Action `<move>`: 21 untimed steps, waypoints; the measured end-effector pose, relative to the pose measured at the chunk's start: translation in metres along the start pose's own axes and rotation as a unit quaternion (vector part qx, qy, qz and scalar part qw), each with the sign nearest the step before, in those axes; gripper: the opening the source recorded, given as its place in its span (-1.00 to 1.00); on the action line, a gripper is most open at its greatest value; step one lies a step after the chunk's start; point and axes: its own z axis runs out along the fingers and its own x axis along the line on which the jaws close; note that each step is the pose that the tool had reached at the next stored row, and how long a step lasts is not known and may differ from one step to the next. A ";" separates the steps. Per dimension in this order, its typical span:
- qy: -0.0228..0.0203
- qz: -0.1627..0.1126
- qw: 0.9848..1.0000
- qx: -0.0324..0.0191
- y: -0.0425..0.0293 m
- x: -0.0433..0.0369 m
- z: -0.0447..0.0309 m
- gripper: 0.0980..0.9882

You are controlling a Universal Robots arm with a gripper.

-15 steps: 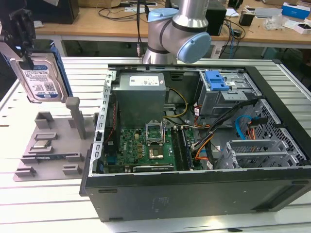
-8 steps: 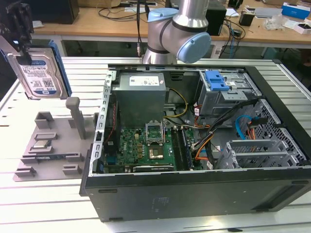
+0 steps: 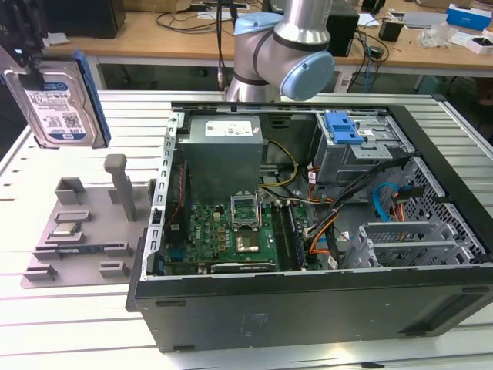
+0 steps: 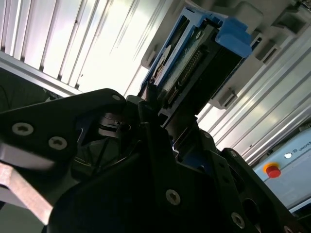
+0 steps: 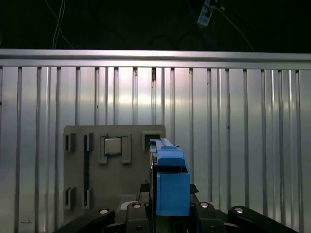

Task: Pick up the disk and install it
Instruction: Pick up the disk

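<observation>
Jaws of the gripper (image 5: 171,216) are closing narrowly on the disk (image 3: 55,106), one jaw on each side of it, and are holding it clear of the table (image 3: 115,116). In both wrist views the disk is running straight out from between the jaws, so its long axis is following the gripper's own line, with a blue side rail (image 5: 170,179) facing the first wrist camera and the connector end (image 4: 187,65) facing the second. In the exterior view the disk is standing upright, label outward, above the table's far corner on the exterior view's left.

Below it, a grey fixture plate (image 3: 85,231) is lying near the table's edge on that same side, and a processor chip (image 5: 112,145) is sitting in one of its pockets. Towards the exterior view's right, well apart from the disk, an open computer case (image 3: 308,301) is lying on its side, with a drive bay (image 3: 347,150) showing at its far corner. As a judgement, that gap between the disk and the bay is governing the installation.

Count: one arm (image 3: 285,46), one gripper, one disk, one fixture plate, one processor chip, one computer case.
</observation>
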 end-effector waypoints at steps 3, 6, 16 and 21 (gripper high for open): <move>0.000 0.000 1.000 0.000 0.0004 -0.0008 -0.0098 -0.40; 0.000 0.000 1.000 -0.001 0.0008 -0.0014 -0.0183 -0.40; 0.000 0.000 1.000 -0.002 0.0017 -0.0032 -0.0444 -0.40; 0.000 0.000 1.000 -0.003 0.0020 -0.0039 -0.0549 -0.40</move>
